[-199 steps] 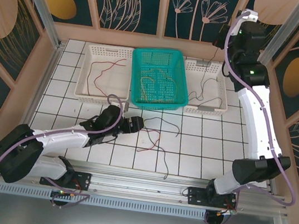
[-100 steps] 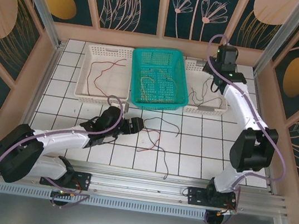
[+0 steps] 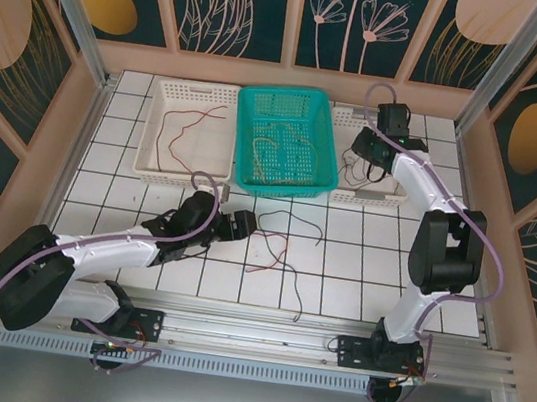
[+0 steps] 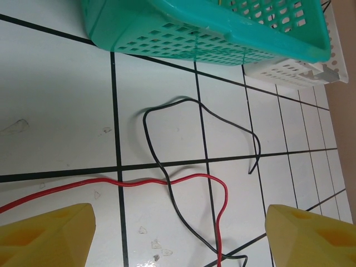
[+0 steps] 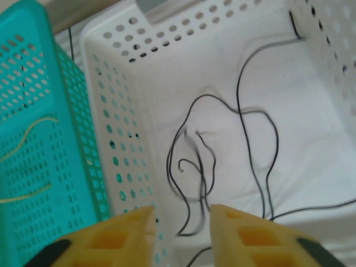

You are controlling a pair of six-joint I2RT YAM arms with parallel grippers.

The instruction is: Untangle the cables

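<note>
**Step in hand, as judged: release one sorted strand and separate the next.**

1. Right jaws: they stand slightly parted over the white perforated plastic basket (image 5: 119, 111). The thin black cables (image 5: 240, 111) lie looped on the basket floor, ahead of and below the jaws. One blurred strand hangs just ahead of the gap. Whether it touches a yellow finger (image 5: 245, 233) cannot be told. Let that strand fall clear inside the basket wall before lifting the arm, so nothing trails out over the rim.

2. Left jaws: they stand wide open and hold nothing, low over the white tiled tabletop (image 4: 55, 111). The thin red cable (image 4: 167, 181) runs across the span between the two fingers. The thin black tabletop cable (image 4: 153, 150) crosses it near the middle of that span, then arcs away ahead of the jaws towards the teal perforated plastic basket (image 4: 222, 39).

3. Close on one strand only, to one side of the crossing, not on it. Lift slowly so the other strand slides free instead of rising with it.

4. A thin yellow-tan cable (image 5: 33, 130) lies in the teal basket, beside the right jaws.
</note>
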